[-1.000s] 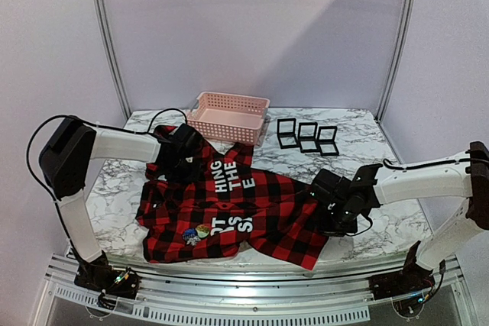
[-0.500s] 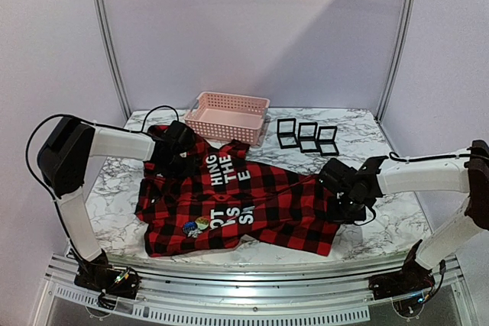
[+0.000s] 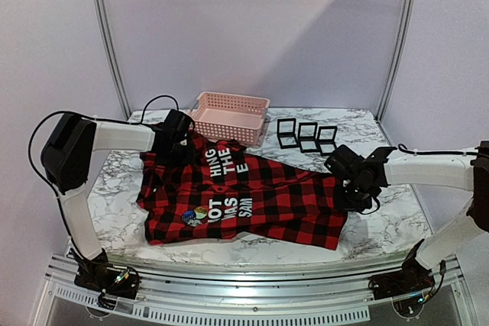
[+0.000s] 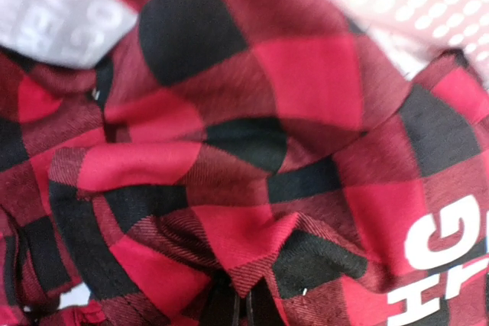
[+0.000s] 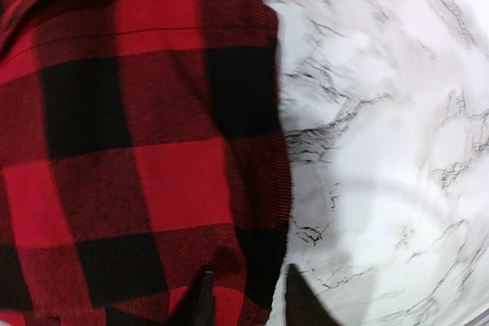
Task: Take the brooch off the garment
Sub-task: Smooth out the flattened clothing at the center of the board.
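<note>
The shirt (image 3: 283, 200) is red-and-black plaid. It lies spread out on the table (image 3: 390, 223), stretched from left to right, mostly flat but bunched into folds at its far left corner. White block lettering (image 3: 228, 167) runs sideways over its left half. A white label (image 4: 57, 13) shows near the bunched cloth. A blue brooch (image 3: 188, 217) and a yellowish brooch (image 3: 202, 212), both small and round, sit side by side on the near left part, just beside the lettering.

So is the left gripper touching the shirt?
Touching. The left wrist view shows the left gripper shut on a bunched fold of the shirt, the cloth pinched between its fingertips.
</note>
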